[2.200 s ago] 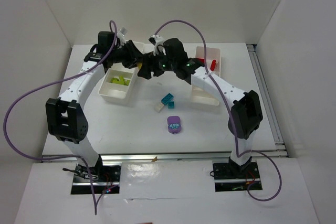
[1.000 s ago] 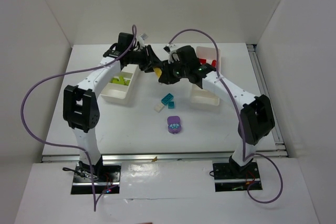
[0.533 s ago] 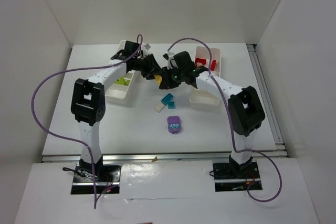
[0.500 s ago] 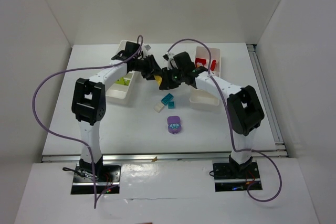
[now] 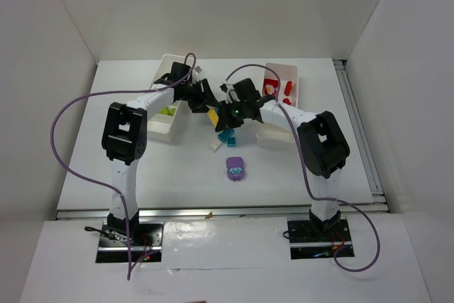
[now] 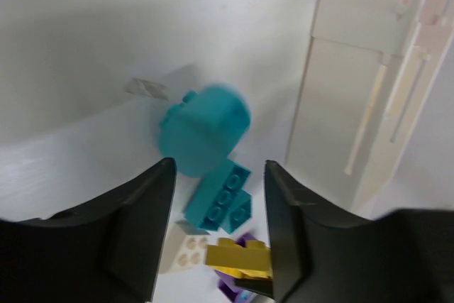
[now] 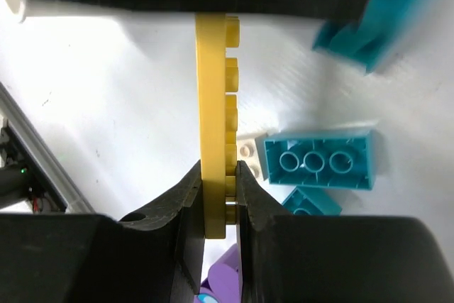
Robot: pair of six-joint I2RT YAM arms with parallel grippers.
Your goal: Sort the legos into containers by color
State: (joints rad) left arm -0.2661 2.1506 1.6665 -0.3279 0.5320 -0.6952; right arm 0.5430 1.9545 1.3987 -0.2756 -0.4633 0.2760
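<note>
Moved: my left gripper [image 6: 220, 168] has parted its jaws since the last frame, and both arms have drawn in over the table [image 5: 106, 147].
Left jaws: partly apart, gripping nothing; a blurred teal brick [image 6: 204, 129] shows between the fingers.
Right jaws: my right gripper [image 7: 218, 168] pinches a thin yellow plate [image 7: 211, 90], held on edge.
Table middle: two teal bricks [image 5: 225, 135] touching, a white brick [image 5: 215, 145] just beside them, the purple piece [image 5: 235, 169] nearer the front edge.
Far left: the left tray [image 5: 157, 130] holds lime bricks [image 5: 166, 111].
Far right: the right tray [image 5: 282, 66] holds red bricks [image 5: 287, 89] at its far end.
</note>
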